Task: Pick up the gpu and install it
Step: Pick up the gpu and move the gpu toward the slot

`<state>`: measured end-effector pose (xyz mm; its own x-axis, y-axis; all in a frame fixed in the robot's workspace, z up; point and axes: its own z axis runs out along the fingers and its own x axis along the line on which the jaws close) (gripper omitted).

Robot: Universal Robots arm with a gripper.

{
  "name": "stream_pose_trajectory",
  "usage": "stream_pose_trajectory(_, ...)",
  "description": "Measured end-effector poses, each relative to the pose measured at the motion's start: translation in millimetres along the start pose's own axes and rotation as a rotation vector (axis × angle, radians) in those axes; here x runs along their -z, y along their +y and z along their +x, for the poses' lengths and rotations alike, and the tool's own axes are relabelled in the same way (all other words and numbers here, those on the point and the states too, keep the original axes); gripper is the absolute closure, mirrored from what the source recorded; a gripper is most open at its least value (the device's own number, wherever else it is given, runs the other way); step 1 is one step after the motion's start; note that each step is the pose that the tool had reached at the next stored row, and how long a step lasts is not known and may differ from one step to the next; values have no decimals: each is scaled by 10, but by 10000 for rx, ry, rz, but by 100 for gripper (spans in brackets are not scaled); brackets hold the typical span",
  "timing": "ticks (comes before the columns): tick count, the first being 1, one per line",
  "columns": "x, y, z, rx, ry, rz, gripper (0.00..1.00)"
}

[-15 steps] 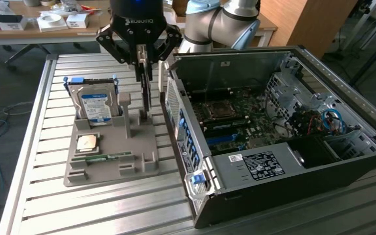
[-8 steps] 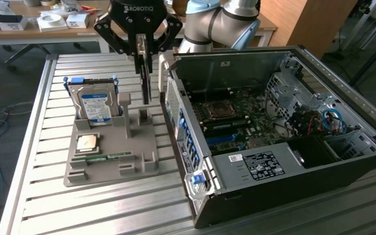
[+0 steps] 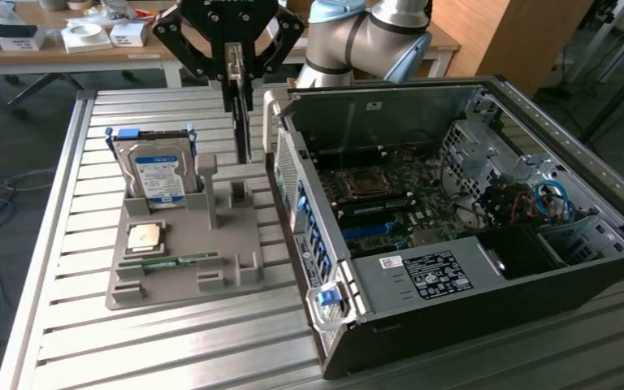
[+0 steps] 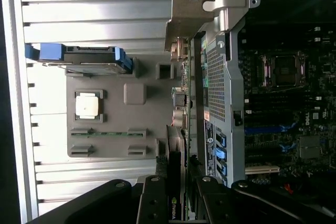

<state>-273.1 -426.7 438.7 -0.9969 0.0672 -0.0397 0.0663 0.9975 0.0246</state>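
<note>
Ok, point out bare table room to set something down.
Free: the slatted table at the exterior view's lower left, before the grey holder, and the strip beyond the hard drive. Crowded: between holder and computer case, where the gpu hangs.

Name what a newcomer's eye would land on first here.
The open computer case on the exterior view's right, its motherboard bare, draws the eye first. Next comes the gripper, clamped on the gpu, which hangs on edge just outside the case. On a grey holder at the exterior view's left, a blue-railed hard drive stands upright.
</note>
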Motion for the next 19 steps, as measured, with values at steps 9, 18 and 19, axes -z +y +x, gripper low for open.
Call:
stream_pose_trajectory(9, 1, 0, 0, 0, 1, 1, 74)
stream_pose_trajectory(18, -2, 5, -72, 1, 1, 1, 74)
stream_pose_trajectory(19, -3, 6, -95, 0, 1, 1, 74)
